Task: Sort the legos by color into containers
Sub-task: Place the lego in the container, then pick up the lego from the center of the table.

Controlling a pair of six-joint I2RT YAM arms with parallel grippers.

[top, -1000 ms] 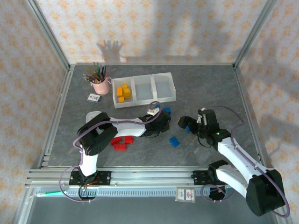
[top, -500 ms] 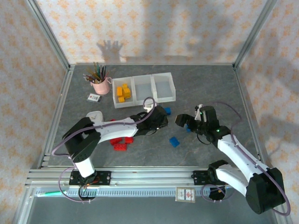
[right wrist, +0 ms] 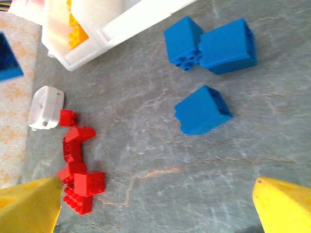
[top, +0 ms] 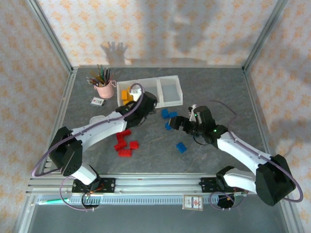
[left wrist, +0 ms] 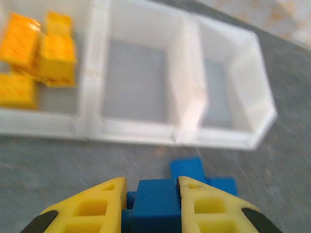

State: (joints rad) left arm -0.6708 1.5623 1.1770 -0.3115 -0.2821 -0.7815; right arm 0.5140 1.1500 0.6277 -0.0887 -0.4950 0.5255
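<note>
At the far left of the counter (top: 218, 97) stands a pink cup of pencils (top: 103, 86), with a small card (top: 98, 101) just in front of it. Nearer the arms lies a white object (top: 97, 119), partly under the left arm. Just to its right, red bricks (top: 125, 144) lie in a loose cluster on the counter; the right wrist view shows them (right wrist: 77, 172) too, beside the same white object (right wrist: 45, 108).

The three-compartment tray (top: 171, 103) sits at the far middle of the counter. Its left compartment holds the yellow bricks (top: 125, 94), which the left wrist view shows piled together (left wrist: 36, 58).

The left gripper (top: 147, 103) hangs by the tray's front wall (left wrist: 136, 133), facing the middle compartment. Its yellow fingers (left wrist: 92, 208) pinch a blue brick (left wrist: 155, 204).

To the right, three loose blue bricks (top: 167, 114) rest on the counter near the tray: two touching (right wrist: 209, 43) and a third (right wrist: 203, 110) just apart. A fourth blue one (top: 181, 147) lies alone nearer the arms.

The right gripper (top: 176, 122) hovers beside these, its yellow fingertips (right wrist: 29, 206) spread wide with nothing between them.
</note>
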